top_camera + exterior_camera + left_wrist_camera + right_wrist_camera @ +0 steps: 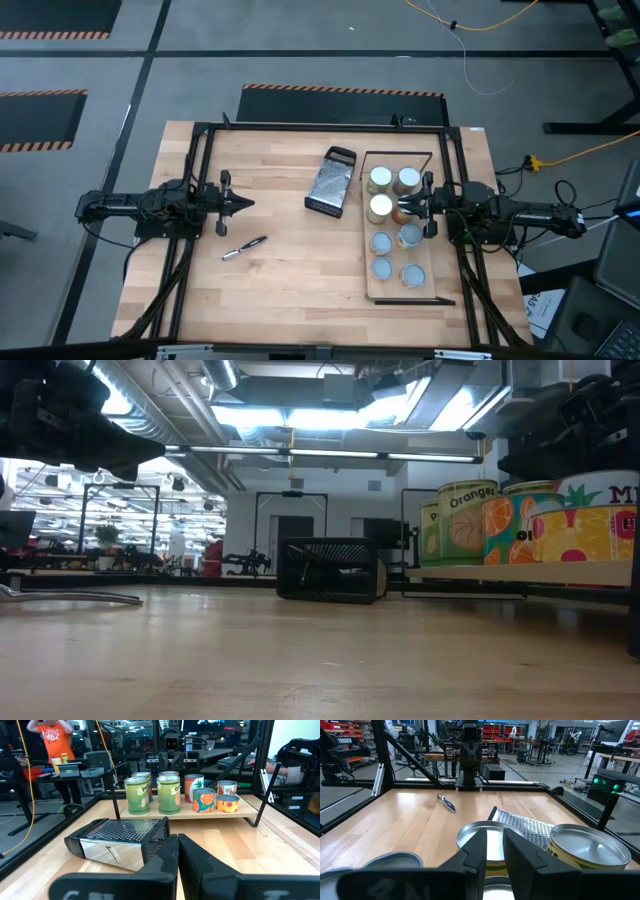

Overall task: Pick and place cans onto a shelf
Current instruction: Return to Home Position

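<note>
Eight cans (169,794) (one barely showing), one shelf (248,809), one grater (331,183), one pen-like tool (244,247).

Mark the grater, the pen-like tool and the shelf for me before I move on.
grater (330,185), high view, middle of its metal face.
pen-like tool (244,248), high view, middle of its shaft.
shelf (395,291), high view, bare wood near one short end.
</note>
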You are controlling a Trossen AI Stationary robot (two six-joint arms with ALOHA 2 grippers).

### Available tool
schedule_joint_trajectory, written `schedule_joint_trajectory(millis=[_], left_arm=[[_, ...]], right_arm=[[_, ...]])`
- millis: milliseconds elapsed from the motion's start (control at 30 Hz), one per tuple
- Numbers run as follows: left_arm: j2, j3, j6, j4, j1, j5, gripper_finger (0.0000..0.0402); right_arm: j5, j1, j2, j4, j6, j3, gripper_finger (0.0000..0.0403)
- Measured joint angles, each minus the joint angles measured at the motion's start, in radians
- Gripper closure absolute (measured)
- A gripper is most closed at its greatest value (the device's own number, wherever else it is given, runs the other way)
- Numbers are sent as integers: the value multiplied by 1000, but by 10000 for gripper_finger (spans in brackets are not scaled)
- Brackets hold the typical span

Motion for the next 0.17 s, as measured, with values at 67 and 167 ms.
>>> schedule_joint_trajectory(millis=[67, 167], left_arm=[[0, 0, 0, 0, 0, 0, 401], [0, 0, 0, 0, 0, 0, 401]], right_arm=[[0, 0, 0, 0, 0, 0, 336], [0, 0, 0, 0, 0, 0, 336]])
